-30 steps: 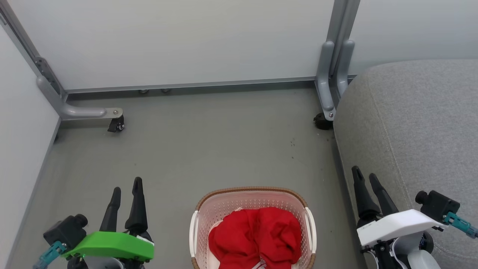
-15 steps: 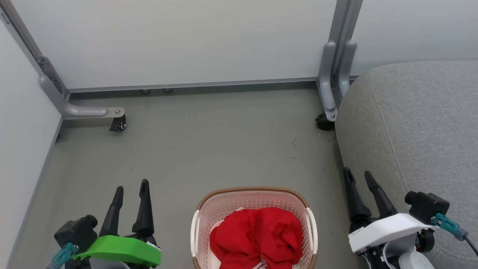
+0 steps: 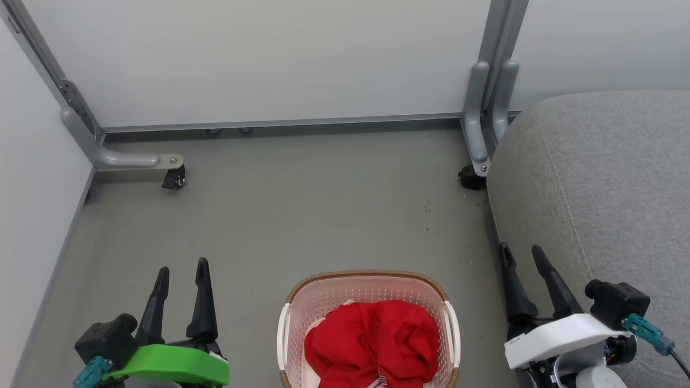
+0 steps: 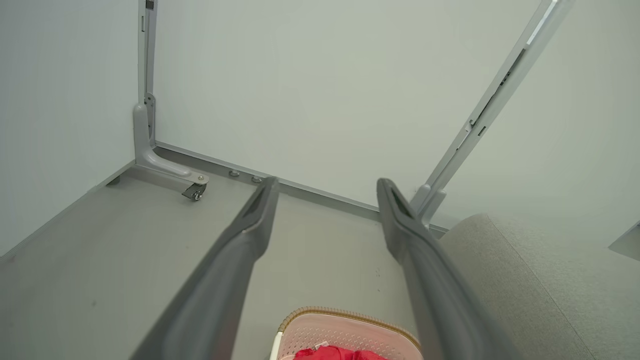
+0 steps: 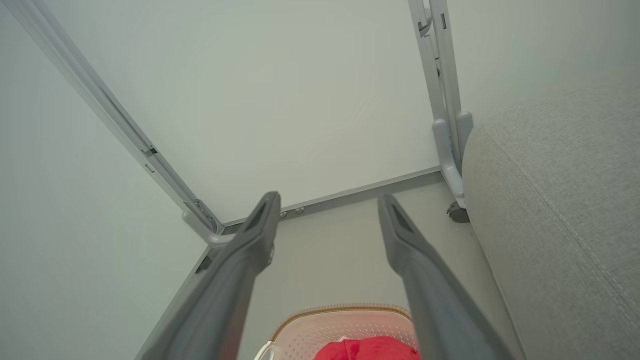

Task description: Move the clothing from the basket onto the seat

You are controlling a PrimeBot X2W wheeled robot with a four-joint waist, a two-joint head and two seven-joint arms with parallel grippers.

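Panels (image 3: 269,59) of pale grey wall close off the far side and the space to the left of the left gripper (image 3: 182,267), whose two dark fingers stand apart and empty, pointing up over grey floor (image 3: 302,205). Ahead of that gripper and slightly to its left, a grey frame foot (image 3: 124,160) juts from the corner and ends in a small black caster (image 3: 173,178), well apart from the fingertips. To its right, between the two grippers, the basket (image 3: 366,275) sits on the floor with its brown rim toward the wall, and the clothing (image 3: 372,339) lies bunched inside it as a red heap, a scrap of white lettering showing at the near side. A strip of floor separates each white handle from the gripper on that side. The right gripper (image 3: 520,249) also has its fingers spread and holds nothing, its tips beside the left edge of the seat (image 3: 604,188), which runs along that gripper's right side and ahead of it. In front of this gripper an upright grey post (image 3: 488,81) and a second caster (image 3: 470,178) stand just beside the seat's rounded corner. Ahead of both grippers the floor runs open up to the rail at the foot of the wall, bounded by the left panel and the seat's edge
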